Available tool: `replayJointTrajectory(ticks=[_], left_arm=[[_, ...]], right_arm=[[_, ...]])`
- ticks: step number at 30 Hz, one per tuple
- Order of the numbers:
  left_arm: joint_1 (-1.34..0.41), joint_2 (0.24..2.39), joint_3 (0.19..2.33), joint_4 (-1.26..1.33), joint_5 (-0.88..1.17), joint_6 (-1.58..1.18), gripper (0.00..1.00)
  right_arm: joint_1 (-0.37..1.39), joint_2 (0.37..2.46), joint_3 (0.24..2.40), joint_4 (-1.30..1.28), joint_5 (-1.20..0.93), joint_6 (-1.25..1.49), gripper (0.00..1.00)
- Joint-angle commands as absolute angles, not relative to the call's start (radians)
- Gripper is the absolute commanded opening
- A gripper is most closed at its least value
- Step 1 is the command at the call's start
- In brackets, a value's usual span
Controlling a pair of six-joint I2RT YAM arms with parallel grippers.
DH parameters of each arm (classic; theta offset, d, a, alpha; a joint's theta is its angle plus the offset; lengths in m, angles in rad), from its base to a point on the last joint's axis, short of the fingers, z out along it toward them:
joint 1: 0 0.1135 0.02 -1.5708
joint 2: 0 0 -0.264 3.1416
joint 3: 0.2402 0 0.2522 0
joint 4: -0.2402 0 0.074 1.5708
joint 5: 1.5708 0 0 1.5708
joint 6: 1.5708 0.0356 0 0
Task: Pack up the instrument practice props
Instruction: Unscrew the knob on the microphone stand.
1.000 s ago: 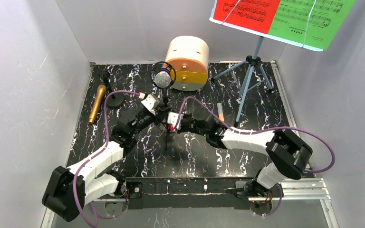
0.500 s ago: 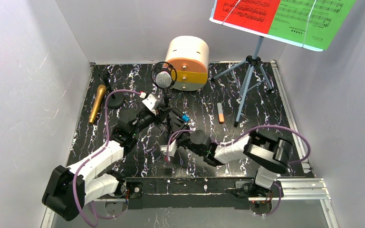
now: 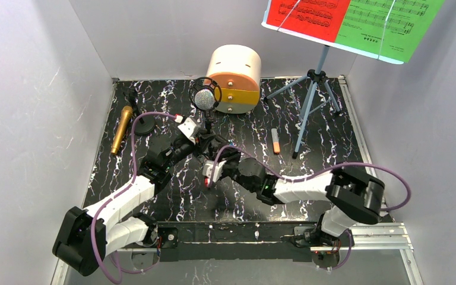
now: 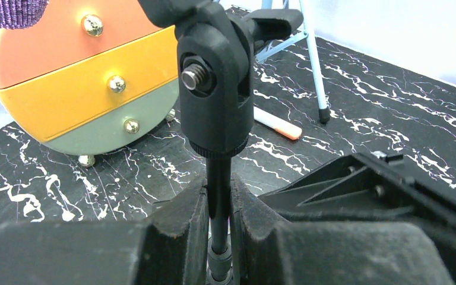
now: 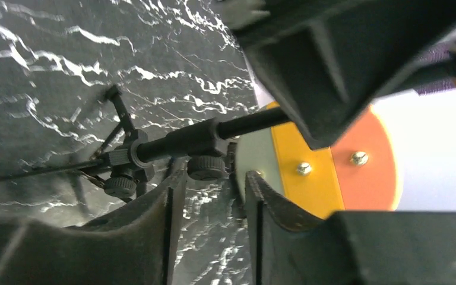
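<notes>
left gripper (image 4: pixel 218 205) clamped on thin pole of black mic tripod (image 4: pixel 215 89). silver-headed purple microphone (image 3: pixel 204 98) mounted atop it, just before round drawer cabinet (image 3: pixel 233 65). right gripper (image 5: pixel 211 196) jaws apart, holding nothing, tips just short of clamp knob (image 5: pixel 206 168) low on tripod. gold microphone (image 3: pixel 121 130) lies at far left of table (image 3: pixel 332 148).

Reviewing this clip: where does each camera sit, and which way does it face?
Top external: above and behind the bases, looking down on the table; both arms show.
Left wrist: on the left arm, facing the cabinet; left tool shut on the mic tripod.
Right wrist: low over the table, rolled sideways, facing the mic tripod's base; right tool open.
Shared: both wrist views show mic tripod and cabinet.
</notes>
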State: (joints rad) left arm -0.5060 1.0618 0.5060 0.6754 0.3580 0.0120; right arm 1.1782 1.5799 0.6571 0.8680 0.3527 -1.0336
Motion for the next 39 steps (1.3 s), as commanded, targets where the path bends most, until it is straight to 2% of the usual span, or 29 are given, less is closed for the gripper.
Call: replayJointTrajectory(ticks=[1, 8, 16, 24, 39], left_arm=[[-0.506, 1.075, 0.496, 0.554, 0.361, 0.026, 0.00], [-0.506, 1.075, 0.496, 0.552, 0.361, 0.031, 0.00], [-0.506, 1.072, 0.495, 0.551, 0.360, 0.031, 0.00], [-0.506, 1.069, 0.497, 0.550, 0.359, 0.034, 0.00], [-0.506, 1.063, 0.497, 0.550, 0.357, 0.038, 0.00]], right_arm=[[1.152, 1.466, 0.685, 0.752, 0.291, -0.524, 0.52], [0.984, 1.382, 0.642, 0.783, -0.074, 0.107, 0.62], [0.814, 1.461, 0.672, 0.906, -0.356, 0.576, 0.66], [0.729, 1.590, 0.671, 1.031, -0.487, 0.803, 0.62], [0.726, 1.688, 0.739, 1.109, -0.531, 0.897, 0.56]])
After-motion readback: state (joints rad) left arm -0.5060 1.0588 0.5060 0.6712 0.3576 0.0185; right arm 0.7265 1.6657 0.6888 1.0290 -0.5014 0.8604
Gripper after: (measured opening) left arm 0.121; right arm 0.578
